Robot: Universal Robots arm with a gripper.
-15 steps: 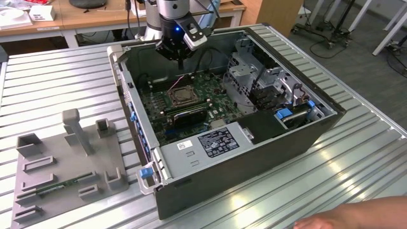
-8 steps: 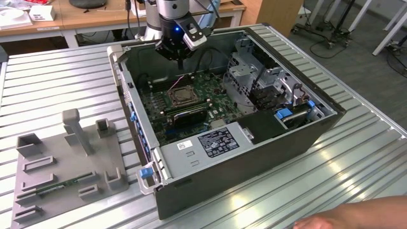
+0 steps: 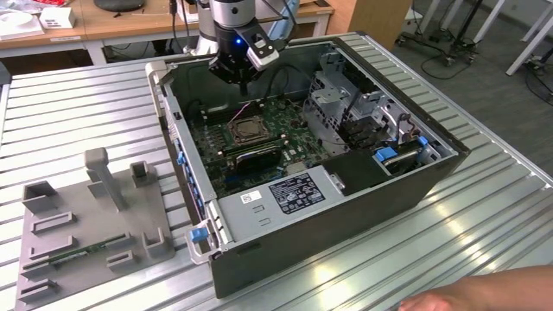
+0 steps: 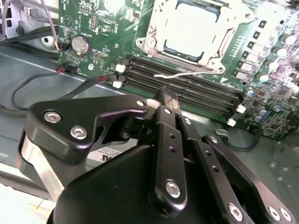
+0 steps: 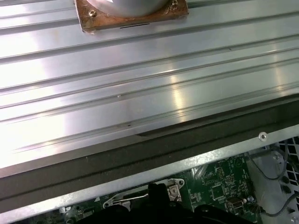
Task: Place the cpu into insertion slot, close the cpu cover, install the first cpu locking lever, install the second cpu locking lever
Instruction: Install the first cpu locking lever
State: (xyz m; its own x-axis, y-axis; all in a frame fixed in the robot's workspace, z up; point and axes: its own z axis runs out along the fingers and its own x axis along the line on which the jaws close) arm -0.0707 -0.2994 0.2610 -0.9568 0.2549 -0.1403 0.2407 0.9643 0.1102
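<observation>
Exterior view: grey fixture tray (image 3: 90,223) lies on the ribbed metal surface (image 3: 78,116) at the view's left, open PC case (image 3: 415,188) sits to its right with the motherboard (image 3: 289,126) exposed. The hand (image 3: 242,83) hangs inside the case near its far wall, above and just beyond the insertion slot (image 3: 245,129).

Second wrist view: fingers (image 4: 169,100) pressed together, nothing between them, hand clenched and empty. Past the fingertips come the long memory slots (image 4: 187,88), then the socket. The cpu (image 4: 194,30) sits in the slot, the cpu cover (image 4: 159,25) framing it, apparently down. A thin wire locking lever (image 4: 184,73) runs along the socket's near edge, crosswise to the fingers, unclear if latched.
</observation>
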